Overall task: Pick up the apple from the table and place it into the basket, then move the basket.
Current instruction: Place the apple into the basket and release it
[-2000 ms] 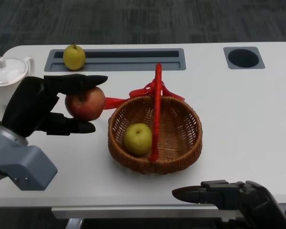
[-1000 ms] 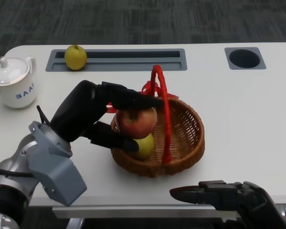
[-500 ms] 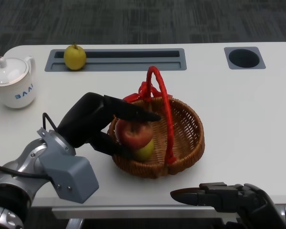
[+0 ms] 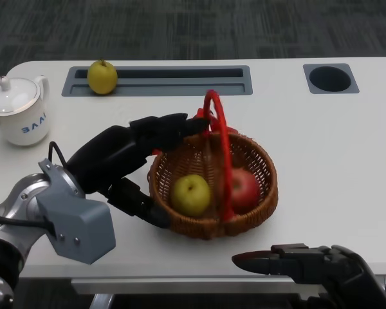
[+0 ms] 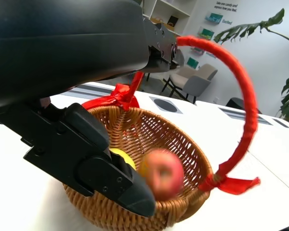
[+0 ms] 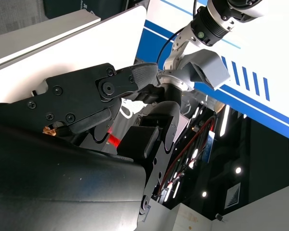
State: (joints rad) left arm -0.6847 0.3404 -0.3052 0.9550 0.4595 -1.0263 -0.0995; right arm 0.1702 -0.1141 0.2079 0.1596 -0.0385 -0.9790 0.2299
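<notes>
The red apple (image 4: pixel 244 188) lies inside the wicker basket (image 4: pixel 267 168), right of its red handle (image 4: pixel 222 151); in the left wrist view the apple (image 5: pixel 162 173) is blurred. My left hand (image 4: pixel 123 162) is empty, its fingers spread around the basket's left rim, the upper ones reaching toward the handle's ribbon. The left wrist view shows those fingers (image 5: pixel 91 166) beside the basket (image 5: pixel 180 142) and under the handle (image 5: pixel 246 103). My right hand (image 4: pixel 303 264) hovers at the table's front edge, fingers stretched out, holding nothing.
A yellow-green fruit (image 4: pixel 191 194) lies in the basket's left half. Another yellow fruit (image 4: pixel 103 76) sits in the grey tray slot (image 4: pixel 180 80) at the back. A white teapot (image 4: pixel 19 116) stands far left, and a round grey recess (image 4: pixel 330 78) lies at the back right.
My left hand carried the apple from the table over the basket and let it go. The apple now lies in the right half, and the hand's fingers have spread apart.
</notes>
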